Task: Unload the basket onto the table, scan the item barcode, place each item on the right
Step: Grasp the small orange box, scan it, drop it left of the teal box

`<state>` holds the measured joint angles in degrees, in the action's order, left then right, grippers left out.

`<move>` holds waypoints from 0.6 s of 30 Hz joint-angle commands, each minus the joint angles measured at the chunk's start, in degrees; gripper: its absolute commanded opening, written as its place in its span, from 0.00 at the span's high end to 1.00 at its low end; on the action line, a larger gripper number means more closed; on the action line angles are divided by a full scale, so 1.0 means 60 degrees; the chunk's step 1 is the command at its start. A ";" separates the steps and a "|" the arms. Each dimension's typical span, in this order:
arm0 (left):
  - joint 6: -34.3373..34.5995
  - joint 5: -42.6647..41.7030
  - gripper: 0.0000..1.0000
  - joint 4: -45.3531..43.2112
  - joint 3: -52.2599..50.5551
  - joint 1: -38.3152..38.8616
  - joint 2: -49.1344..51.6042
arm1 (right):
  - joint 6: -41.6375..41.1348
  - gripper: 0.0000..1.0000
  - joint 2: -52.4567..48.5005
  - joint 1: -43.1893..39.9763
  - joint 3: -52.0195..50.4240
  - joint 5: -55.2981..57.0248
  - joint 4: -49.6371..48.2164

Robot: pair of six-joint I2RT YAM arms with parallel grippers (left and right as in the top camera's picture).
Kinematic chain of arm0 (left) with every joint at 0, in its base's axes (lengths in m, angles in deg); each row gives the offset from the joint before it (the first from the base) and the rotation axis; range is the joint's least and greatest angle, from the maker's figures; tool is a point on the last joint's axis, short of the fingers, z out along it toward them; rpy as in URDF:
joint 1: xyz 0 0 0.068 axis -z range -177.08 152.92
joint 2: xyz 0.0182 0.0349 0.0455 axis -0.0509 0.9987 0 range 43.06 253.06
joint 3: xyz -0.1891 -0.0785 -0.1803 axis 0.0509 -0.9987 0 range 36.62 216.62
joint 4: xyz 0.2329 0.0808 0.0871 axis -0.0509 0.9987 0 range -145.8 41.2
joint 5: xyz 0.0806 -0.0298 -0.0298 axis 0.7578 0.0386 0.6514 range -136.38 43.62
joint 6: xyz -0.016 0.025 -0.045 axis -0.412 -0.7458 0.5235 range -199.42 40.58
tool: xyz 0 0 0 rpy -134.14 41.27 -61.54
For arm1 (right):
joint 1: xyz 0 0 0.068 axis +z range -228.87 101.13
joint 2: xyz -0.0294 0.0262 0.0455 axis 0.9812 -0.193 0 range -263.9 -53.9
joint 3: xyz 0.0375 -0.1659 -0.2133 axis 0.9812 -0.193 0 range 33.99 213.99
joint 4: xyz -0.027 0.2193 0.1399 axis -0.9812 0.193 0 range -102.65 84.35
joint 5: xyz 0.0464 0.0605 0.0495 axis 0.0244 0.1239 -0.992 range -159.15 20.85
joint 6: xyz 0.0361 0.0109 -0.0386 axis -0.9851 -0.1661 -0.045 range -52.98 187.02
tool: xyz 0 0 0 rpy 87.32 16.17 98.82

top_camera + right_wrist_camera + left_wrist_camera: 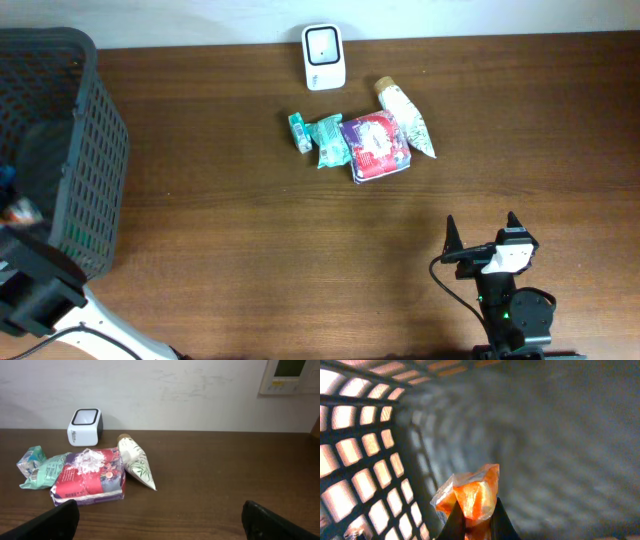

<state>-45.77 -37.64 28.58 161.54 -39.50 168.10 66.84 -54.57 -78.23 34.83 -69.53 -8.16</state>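
Item: orange packet (470,492), inside the basket (365,460), its crinkled end pinched in our left gripper (475,517), jaws together on it. We judge it light, soft, slippery film; best held by a sealed edge. Right gripper (483,235): jaws apart, holding nothing.

Left arm (40,295) enters from 8 o'clock. Left gripper (476,510): fingers closed tight, pinching an orange packet (472,492). Right arm (512,312) sits at 5 o'clock. Right gripper (482,238) points toward 12, fingers spread wide, holding nothing.
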 commanded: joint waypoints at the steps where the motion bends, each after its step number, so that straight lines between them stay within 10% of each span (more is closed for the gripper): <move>1: -0.0466 -0.0535 1.00 0.0852 0.3002 0.0565 -0.0182 | -0.0084 0.02 0.0058 0.0080 -0.0087 0.0076 0.0022; 6: -0.1705 -0.2914 1.00 0.1949 0.6910 0.2299 -0.0182 | -0.0080 0.02 0.0058 0.0080 -0.0087 0.0073 0.0022; 18: -0.3876 -0.2116 1.00 0.2055 0.6900 0.8393 0.0433 | -0.0080 0.02 0.0058 0.0080 -0.0087 0.0073 0.0022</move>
<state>-64.50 -52.38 40.69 204.31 5.03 168.69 66.79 -54.59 -78.23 34.83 -69.55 -8.16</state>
